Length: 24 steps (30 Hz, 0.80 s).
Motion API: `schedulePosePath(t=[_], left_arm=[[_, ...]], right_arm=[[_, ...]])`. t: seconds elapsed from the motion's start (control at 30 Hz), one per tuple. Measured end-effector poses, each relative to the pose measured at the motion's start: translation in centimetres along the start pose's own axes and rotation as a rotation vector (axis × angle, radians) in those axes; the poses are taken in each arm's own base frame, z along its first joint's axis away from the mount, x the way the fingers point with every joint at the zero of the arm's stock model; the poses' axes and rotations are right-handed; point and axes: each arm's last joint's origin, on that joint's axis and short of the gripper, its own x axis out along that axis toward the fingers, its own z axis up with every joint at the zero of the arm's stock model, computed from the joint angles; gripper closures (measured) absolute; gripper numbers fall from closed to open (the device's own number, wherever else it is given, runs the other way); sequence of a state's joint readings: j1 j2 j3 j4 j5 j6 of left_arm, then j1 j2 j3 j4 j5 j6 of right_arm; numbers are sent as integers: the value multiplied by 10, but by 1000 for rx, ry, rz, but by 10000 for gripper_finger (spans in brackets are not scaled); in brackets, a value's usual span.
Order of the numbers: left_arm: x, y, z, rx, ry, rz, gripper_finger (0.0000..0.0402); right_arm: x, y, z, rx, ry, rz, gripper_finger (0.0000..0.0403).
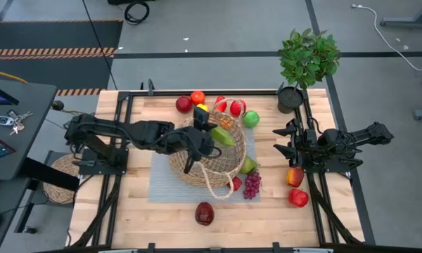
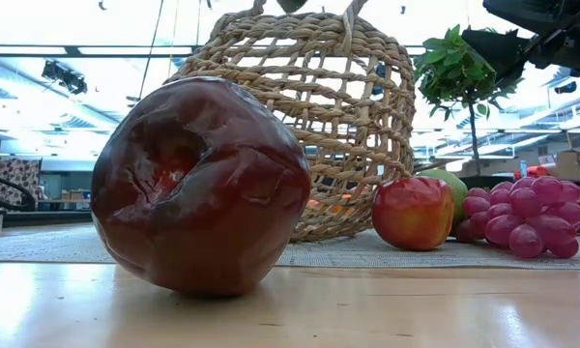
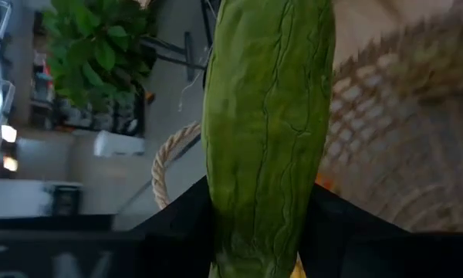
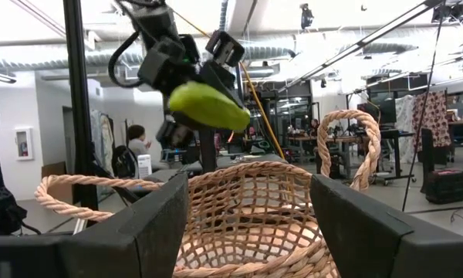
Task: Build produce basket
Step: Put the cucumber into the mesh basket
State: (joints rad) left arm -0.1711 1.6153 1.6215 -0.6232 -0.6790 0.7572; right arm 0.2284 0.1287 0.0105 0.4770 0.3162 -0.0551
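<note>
Above the round tan wicker basket (image 1: 209, 163), the left gripper (image 1: 212, 133) clamps a long green vegetable (image 3: 266, 131), poised for dropping in; the right gripper (image 1: 285, 144) waits right, fingers parted, empty.

Basket (image 1: 214, 163): tan woven wicker, round, looped handle; on grey mat, table centre; tilted, handle loop hanging toward near edge.
Green pepper (image 1: 223, 136): long, wrinkled; held above basket opening.
Produce, far edge: dark red piece (image 1: 183, 104), orange-red piece (image 1: 197, 97), yellow lemon (image 1: 202, 108), two red-white pieces (image 1: 229, 106), green apple (image 1: 251, 119).
Beside basket, near side: pale green fruit (image 1: 248, 166), small red apple (image 1: 236, 183), purple grapes (image 1: 252, 184).
Right edge: two red apples (image 1: 296, 187).
Near edge: dark red apple (image 1: 205, 213), dented, alone.
</note>
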Motion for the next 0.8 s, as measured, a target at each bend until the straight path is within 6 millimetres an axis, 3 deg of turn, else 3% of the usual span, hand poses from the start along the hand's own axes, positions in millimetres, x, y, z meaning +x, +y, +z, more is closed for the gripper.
schedulePosePath(t=[0.17,0.57,0.8], left_arm=[[9,-6,2,103,45,22,254],[12,-4,7,129,24,56,256],[26,-8,14,210,22,95,257]], right_arm=[[0,0,0,0,0,0,128],[0,0,1,2,-8,-1,128],[0,0,1,2,-7,0,128]])
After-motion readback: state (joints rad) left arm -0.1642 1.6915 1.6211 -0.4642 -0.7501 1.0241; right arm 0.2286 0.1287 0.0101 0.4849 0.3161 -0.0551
